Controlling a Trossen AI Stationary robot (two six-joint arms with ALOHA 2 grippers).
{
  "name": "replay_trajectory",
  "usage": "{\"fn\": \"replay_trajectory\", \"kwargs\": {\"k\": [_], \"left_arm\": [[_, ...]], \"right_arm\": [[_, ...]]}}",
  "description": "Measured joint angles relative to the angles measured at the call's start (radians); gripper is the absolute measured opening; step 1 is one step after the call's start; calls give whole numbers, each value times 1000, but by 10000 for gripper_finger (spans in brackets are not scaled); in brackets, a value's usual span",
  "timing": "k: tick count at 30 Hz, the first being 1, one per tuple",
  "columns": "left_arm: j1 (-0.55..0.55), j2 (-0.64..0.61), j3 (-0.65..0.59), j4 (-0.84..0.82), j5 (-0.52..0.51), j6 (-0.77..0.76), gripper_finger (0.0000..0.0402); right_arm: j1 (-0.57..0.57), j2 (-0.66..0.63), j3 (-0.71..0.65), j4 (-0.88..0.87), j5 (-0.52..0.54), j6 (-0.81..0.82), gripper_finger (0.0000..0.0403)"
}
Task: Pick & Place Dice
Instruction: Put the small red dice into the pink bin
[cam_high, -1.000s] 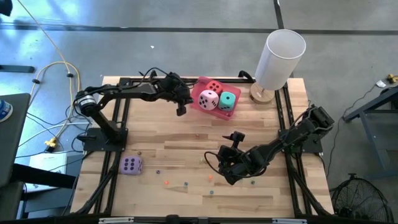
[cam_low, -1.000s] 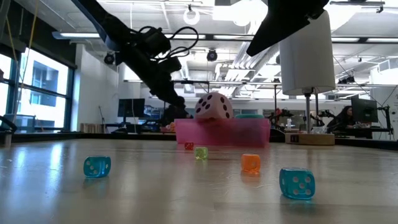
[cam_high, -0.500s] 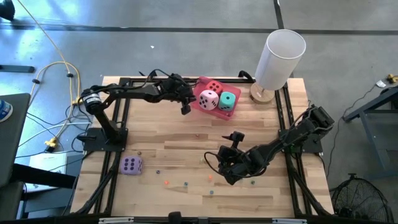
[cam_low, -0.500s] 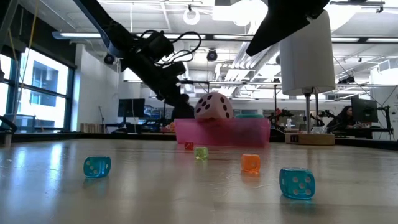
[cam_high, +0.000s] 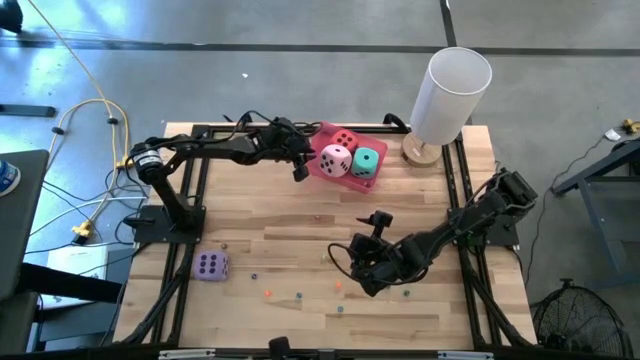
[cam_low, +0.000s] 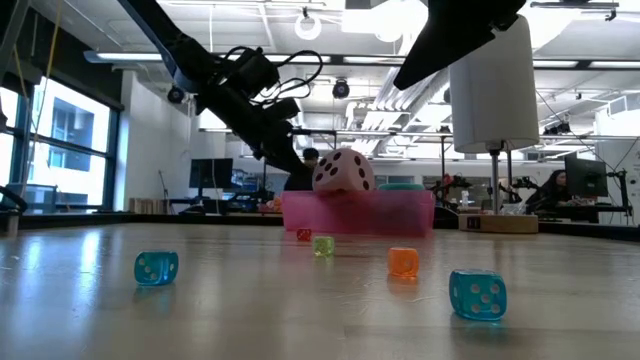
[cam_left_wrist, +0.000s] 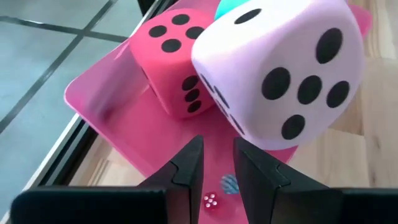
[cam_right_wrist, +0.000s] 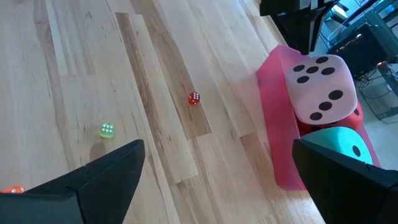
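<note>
The pink tray (cam_high: 322, 135) at the table's far middle holds a red die (cam_left_wrist: 171, 59), a pink die (cam_left_wrist: 292, 68) and a teal die (cam_high: 366, 162). My left gripper (cam_left_wrist: 217, 158) hangs over the tray's left end, just short of the pink die, its fingers a narrow gap apart and empty. Seen through that gap, a tiny red die (cam_left_wrist: 210, 200) lies on the tray floor. The purple die (cam_high: 211, 265) rests on the table at the near left. My right gripper (cam_right_wrist: 224, 186) hovers open over the near middle (cam_high: 357, 262).
Several tiny dice lie loose on the near half of the table, among them blue (cam_low: 478, 294), orange (cam_low: 403, 261), green (cam_right_wrist: 107, 130) and red (cam_right_wrist: 194, 98). A tall white cylinder (cam_high: 452, 95) on a wooden foot stands at the far right corner.
My left gripper has tipped to a less steep slant, and its fingertips have swung a little toward the pink tray. The dice in the tray and my right arm have kept still.
</note>
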Motion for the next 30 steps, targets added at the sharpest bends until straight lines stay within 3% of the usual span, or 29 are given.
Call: {"fn": "replay_trajectory", "kwargs": {"k": [8,14,18,23,30], "left_arm": [[0,-5,0,26,13,-104,95],[-9,-67,0,16,124,-239,154],[-29,-114,0,-31,203,-310,171],[-59,-190,0,-214,228,-310,172],[-66,-340,0,-551,234,-309,172]], "right_arm": [[0,0,0,0,0,0,400],[1,0,0,0,-29,2,400],[1,2,0,38,-70,11,400],[-5,13,0,69,-253,14,400],[-11,-11,1,10,-247,83,400]]}}
